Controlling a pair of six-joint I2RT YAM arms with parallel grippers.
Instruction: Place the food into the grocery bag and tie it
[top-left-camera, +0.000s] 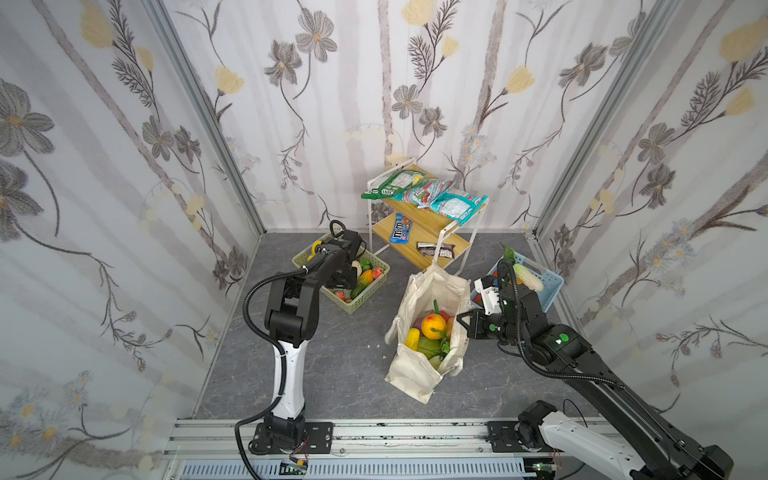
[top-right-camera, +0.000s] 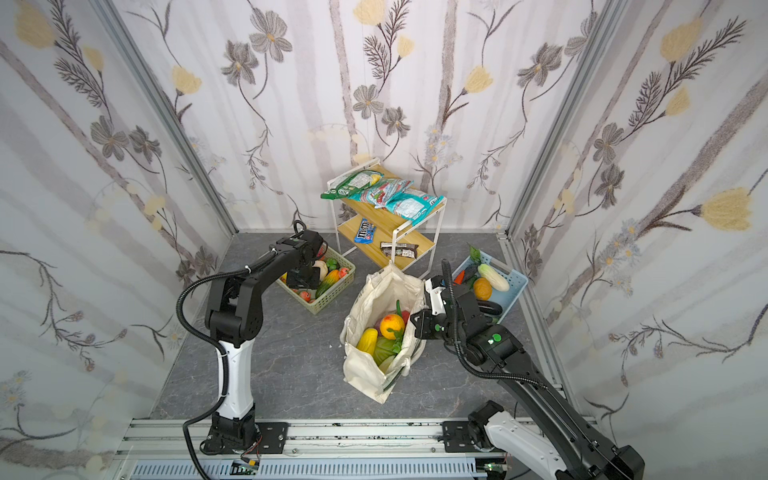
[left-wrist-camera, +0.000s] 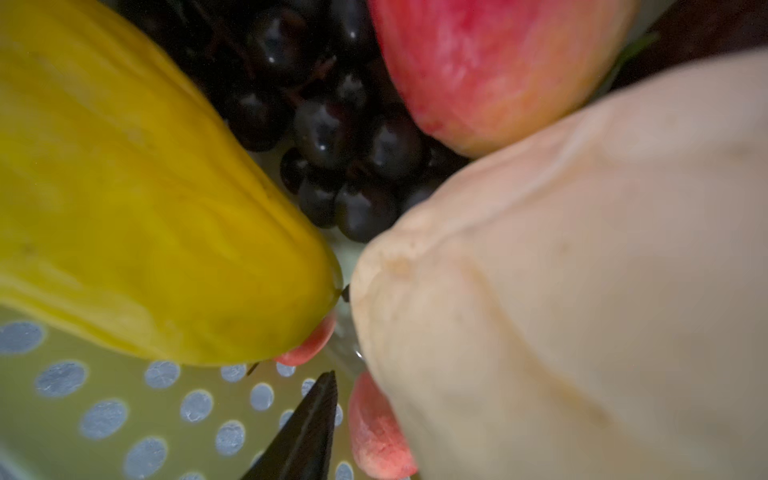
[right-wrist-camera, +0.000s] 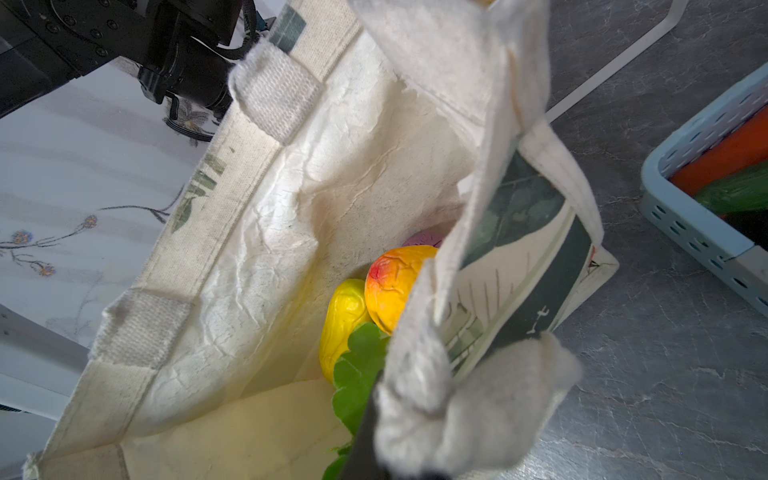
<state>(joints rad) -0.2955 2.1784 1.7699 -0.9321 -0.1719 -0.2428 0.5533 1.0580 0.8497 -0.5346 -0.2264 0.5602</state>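
Note:
The grocery bag (top-left-camera: 415, 374) (top-right-camera: 365, 374) stands open mid-floor, holding food: an orange fruit (top-left-camera: 433, 325), a yellow fruit (top-left-camera: 412, 337) and a green cabbage (top-left-camera: 428, 347). My right gripper (top-left-camera: 464, 322) (right-wrist-camera: 399, 449) is shut on the bag's right rim (right-wrist-camera: 419, 399); the orange fruit (right-wrist-camera: 395, 286) shows inside. My left gripper (top-left-camera: 345, 276) is down in the pale green basket (top-left-camera: 365, 297). Its one visible finger (left-wrist-camera: 307, 428) stands off to one side beside a pink piece (left-wrist-camera: 374, 428). A cream vegetable (left-wrist-camera: 561, 291) hides the other finger. A yellow fruit (left-wrist-camera: 145, 208), dark grapes (left-wrist-camera: 332, 137) and a red fruit (left-wrist-camera: 490, 62) crowd around.
A light blue basket (top-left-camera: 550, 286) with more toy vegetables sits at the back right, close behind my right arm. A two-tier wooden rack (top-left-camera: 428, 224) with snack packets and candy bars stands at the back wall. Flowered walls close in on three sides.

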